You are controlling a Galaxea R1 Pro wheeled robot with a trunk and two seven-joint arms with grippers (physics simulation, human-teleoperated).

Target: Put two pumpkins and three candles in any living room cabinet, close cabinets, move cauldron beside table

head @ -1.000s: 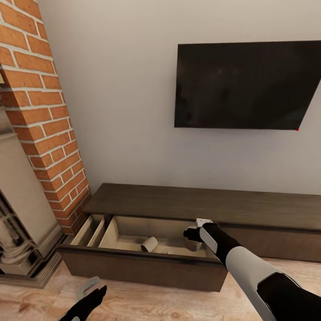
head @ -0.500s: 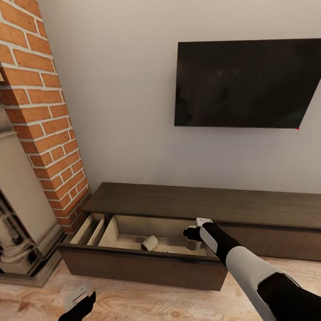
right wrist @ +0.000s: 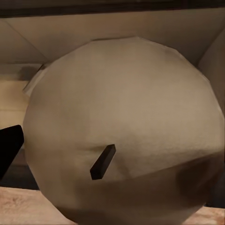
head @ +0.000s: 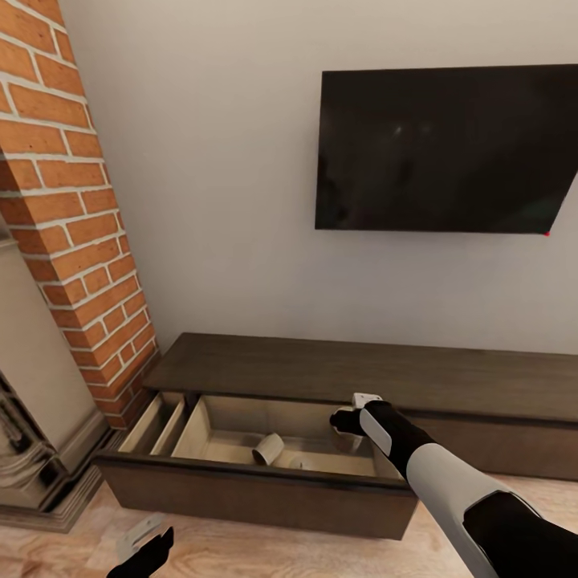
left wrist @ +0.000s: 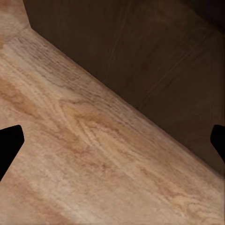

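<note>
Here the right end effector (head: pixel 347 424) grips a candle (right wrist: pixel 124 126) over the cabinet's (head: pixel 337 373) open drawer (head: pixel 257 486).

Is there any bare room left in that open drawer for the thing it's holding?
Yes: pale floor lies bare between the drawer's left wall and the tipped candle. It is crowded on the right, where the right tool holds another candle close by.

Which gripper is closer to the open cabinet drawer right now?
Right. The right gripper is over the open drawer, holding a candle; the left gripper hangs low over the floor before the drawer front.
</note>
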